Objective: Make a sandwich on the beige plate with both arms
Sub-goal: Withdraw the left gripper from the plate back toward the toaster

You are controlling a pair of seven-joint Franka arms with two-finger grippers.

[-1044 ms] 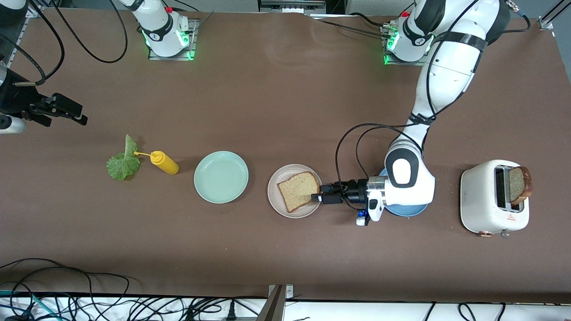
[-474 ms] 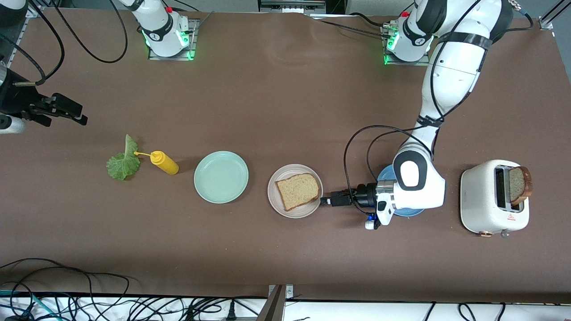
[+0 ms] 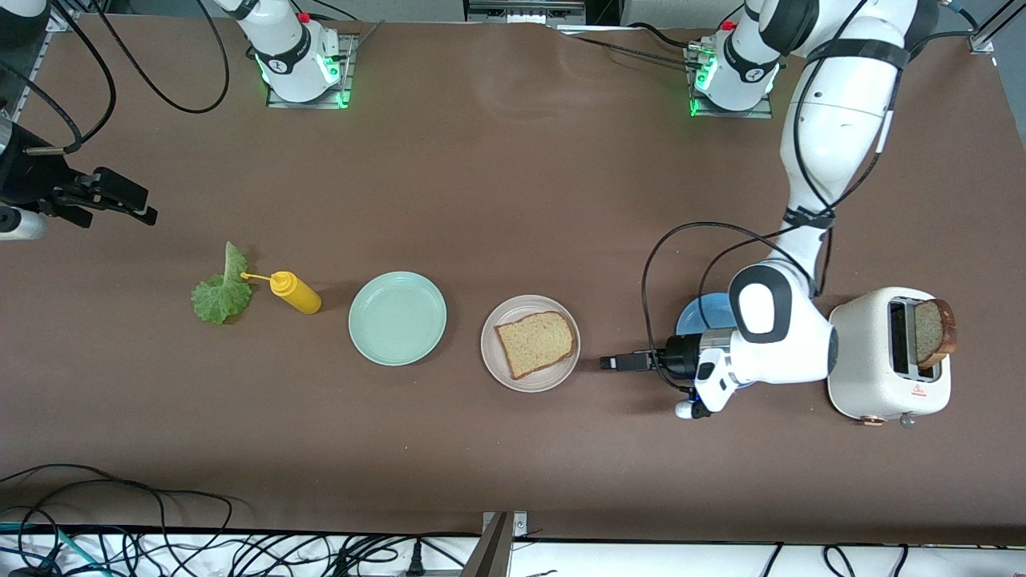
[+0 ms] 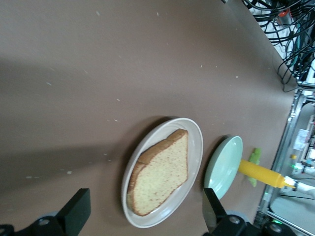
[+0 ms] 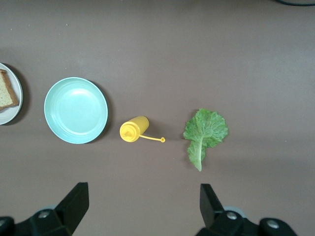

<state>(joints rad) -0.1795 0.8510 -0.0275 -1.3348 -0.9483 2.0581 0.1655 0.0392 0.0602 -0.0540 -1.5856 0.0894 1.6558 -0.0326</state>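
Note:
One bread slice [image 3: 535,343] lies flat on the beige plate [image 3: 497,365]. My left gripper [image 3: 611,363] is open and empty, low over the table beside the plate, toward the left arm's end. In the left wrist view its fingers [image 4: 74,211] stand wide apart, with the slice [image 4: 162,172] and the plate [image 4: 197,142] ahead of the gripper [image 4: 144,209]. A second bread slice [image 3: 934,332] stands in the toaster [image 3: 870,361]. The lettuce leaf [image 3: 220,292] lies near the right arm's end. My right gripper [image 3: 132,200] waits open above that end, looking down on the lettuce [image 5: 204,132].
A yellow squeeze bottle [image 3: 295,292] lies beside the lettuce. A mint-green plate [image 3: 397,318] sits between the bottle and the beige plate. A blue plate [image 3: 699,314] is partly hidden under my left arm, next to the toaster.
My left gripper drew back from the bread slice on the beige plate toward the toaster. The slice stayed on the plate. The right arm has not moved.

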